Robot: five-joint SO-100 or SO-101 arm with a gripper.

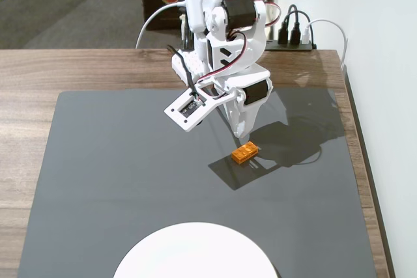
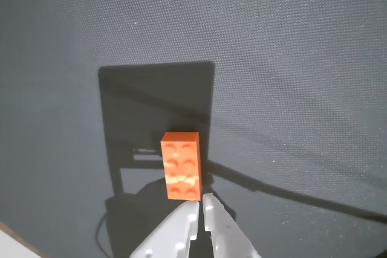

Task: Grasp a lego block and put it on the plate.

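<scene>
The lego block lies flat on the dark mat. The fingers hang just beside it, nearly closed and empty. The plate sits well apart.

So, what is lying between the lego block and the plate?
Nothing: in the fixed view only bare dark mat separates the lego block from the plate, with a shadow beside the block.

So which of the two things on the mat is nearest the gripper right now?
The lego block: the small orange studded brick lying just beyond the gripper tips. The plate, the big white round one, sits far off at the mat's near edge.
</scene>
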